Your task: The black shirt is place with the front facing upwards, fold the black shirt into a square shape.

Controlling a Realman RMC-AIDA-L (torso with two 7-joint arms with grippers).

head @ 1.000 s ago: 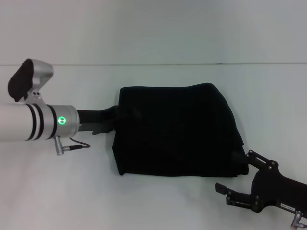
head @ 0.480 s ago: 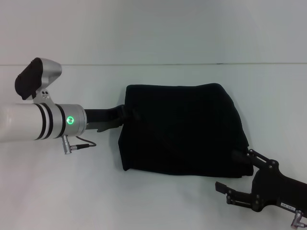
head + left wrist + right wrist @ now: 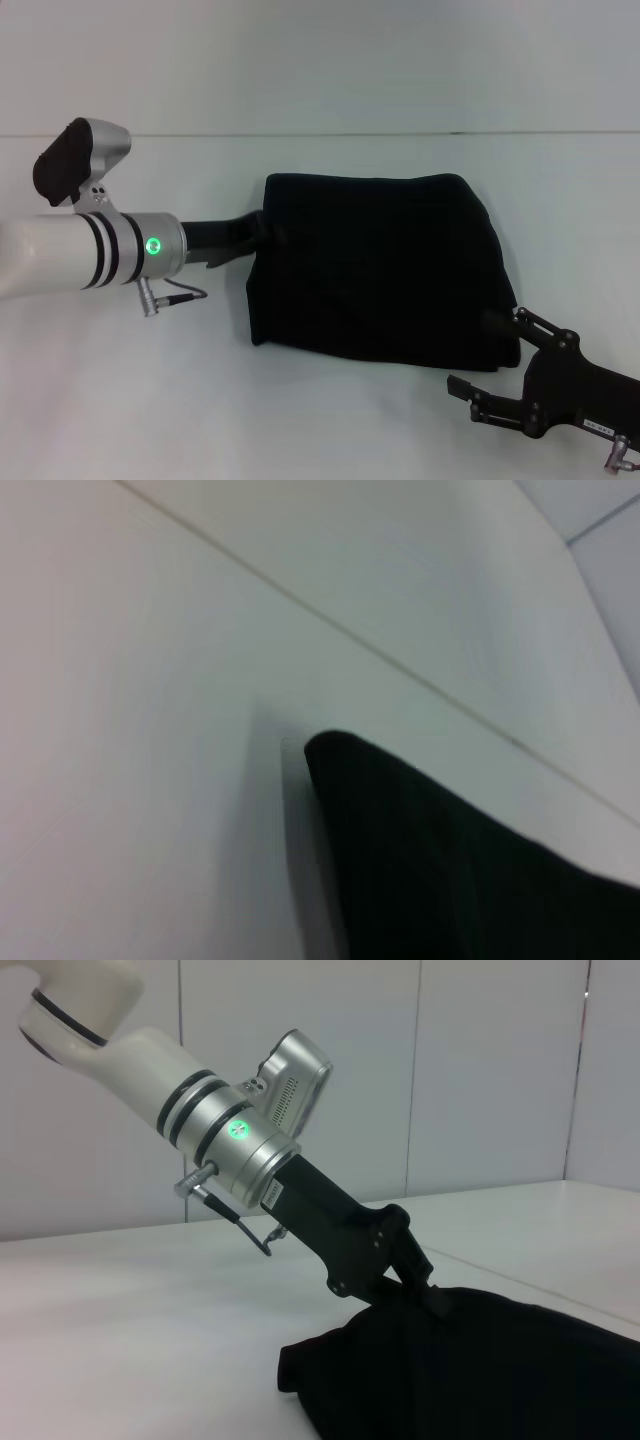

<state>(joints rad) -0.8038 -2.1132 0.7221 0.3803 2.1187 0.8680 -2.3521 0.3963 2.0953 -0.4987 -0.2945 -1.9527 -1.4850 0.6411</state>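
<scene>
Item: the black shirt (image 3: 380, 270), already folded into a rough rectangle on the white table (image 3: 120, 400); you are at the final squaring step. Left gripper (image 3: 262, 232) at the bundle's left edge, fingers closing on cloth. Right gripper (image 3: 495, 375) sits beside the near right corner, jaws apart, empty; next, finish closing the left gripper.

One black shirt (image 3: 380, 270), two claws: left claw (image 3: 262, 232), right claw (image 3: 490, 360).
</scene>
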